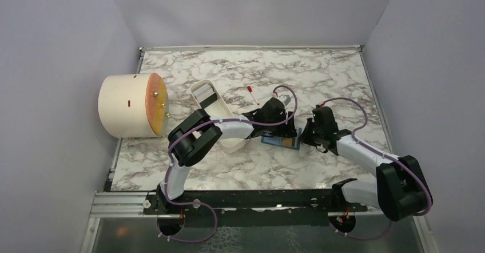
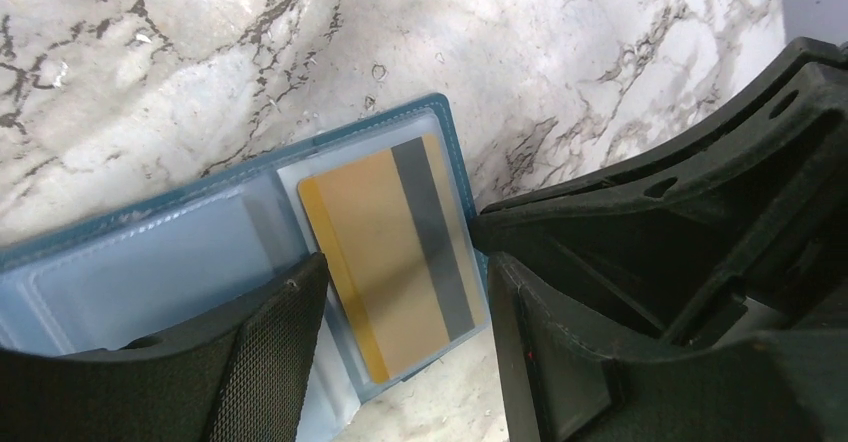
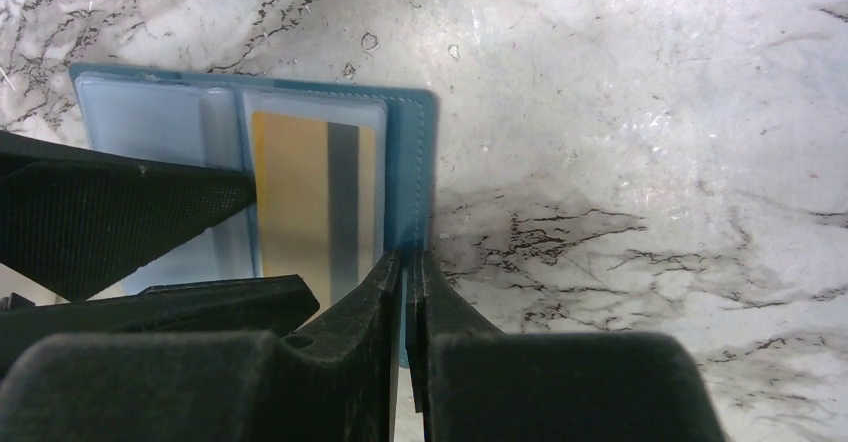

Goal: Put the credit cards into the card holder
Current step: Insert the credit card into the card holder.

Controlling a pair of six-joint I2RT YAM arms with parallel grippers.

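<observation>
The teal card holder [image 2: 140,262] lies open on the marble table, seen small in the top view [image 1: 279,141]. A yellow-orange credit card [image 2: 385,262] with a grey stripe lies in the clear pocket of its right panel, and shows in the right wrist view [image 3: 300,192] too. My left gripper [image 2: 405,267] hovers just above this card, open, with one finger on each side and nothing held. My right gripper [image 3: 410,262] is shut on the holder's right teal edge [image 3: 412,172]. In the top view the left gripper [image 1: 284,128] and the right gripper [image 1: 307,135] meet over the holder.
A cream cylinder with a round orange face [image 1: 131,105] stands at the far left. A long white oval tray [image 1: 209,101] lies partly under my left arm. A small red-tipped stick [image 1: 251,93] lies behind the holder. Grey walls close in on three sides.
</observation>
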